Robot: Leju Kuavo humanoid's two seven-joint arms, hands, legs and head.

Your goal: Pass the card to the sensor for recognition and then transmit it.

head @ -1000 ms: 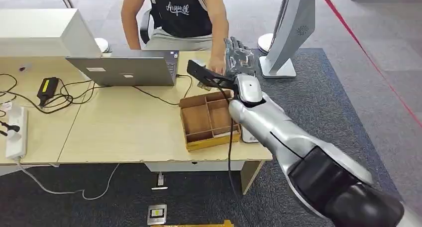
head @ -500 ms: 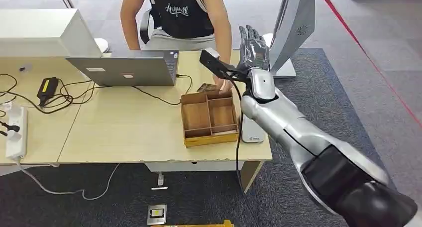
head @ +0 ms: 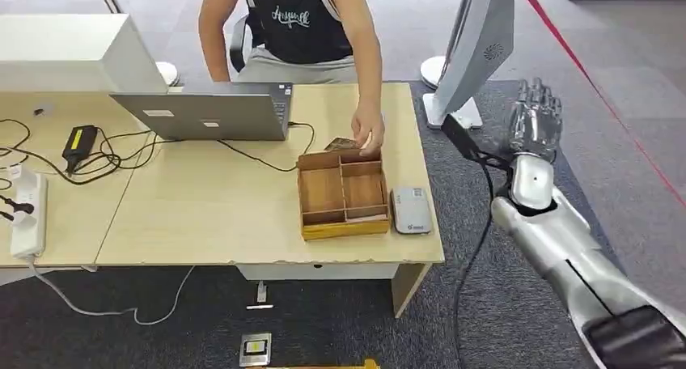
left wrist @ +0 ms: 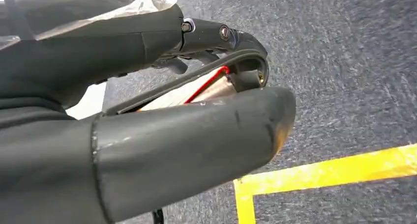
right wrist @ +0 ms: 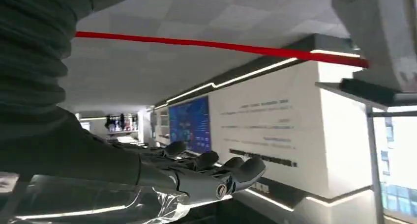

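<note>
A dark card (head: 343, 144) lies on the desk against the far edge of the wooden box (head: 343, 193), with a seated person's hand (head: 368, 133) resting on it. The grey card sensor (head: 411, 209) lies to the right of the box. My right hand (head: 535, 120) is raised off the desk's right end above the carpet, fingers straight and apart, holding nothing; the right wrist view shows the right hand (right wrist: 206, 177) stretched out the same way. In the left wrist view my left hand (left wrist: 211, 86) has its fingers stretched out; a pale red-edged strip in the gap is unclear.
A laptop (head: 206, 114) stands at the desk's back, with cables, a charger (head: 78, 142) and a power strip (head: 27, 214) on the left. A white display stand (head: 477, 45) rises beyond the desk's right end, close to my right hand. Red tape (head: 599, 94) crosses the floor.
My right arm has swung from over the box near the person's hand out to the right, off the desk. The person's hand has settled on the card by the box.
</note>
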